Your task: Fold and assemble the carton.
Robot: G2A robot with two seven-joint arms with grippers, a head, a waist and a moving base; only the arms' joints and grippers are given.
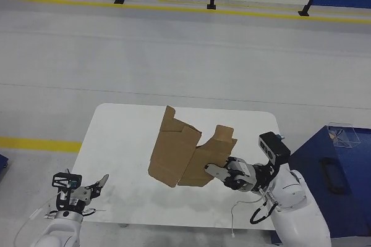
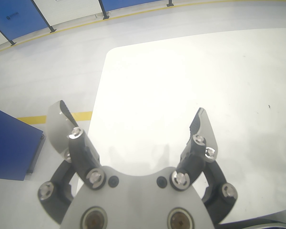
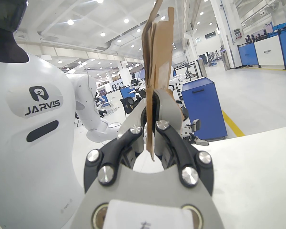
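Right gripper (image 3: pixel 150 96): I see its two fingers pressed together on the near edge of the carton (image 3: pixel 158 55), with the cardboard pinched between them.
Carton, place: it is held over the middle of the table (image 1: pixel 117 136), towards the right arm's side; I cannot tell if its low corner touches the surface.
Carton, look: plain brown cardboard, still flattened, with its flaps sticking out at the far end.
Top view: here I get the broad face of the carton (image 1: pixel 179 151), two panels lying side by side with a crease between them, and the right gripper (image 1: pixel 213 170) at its near corner.
Right wrist view: here I get the carton edge-on, several thin layers lying close together and rising upright from the fingers.
Left gripper (image 2: pixel 131 110): the fingers are spread wide with nothing between them; it hangs over the near left corner of the table (image 2: pixel 181 72), well apart from the carton.
Left gripper, top view (image 1: pixel 98 192): at the table's near left edge.
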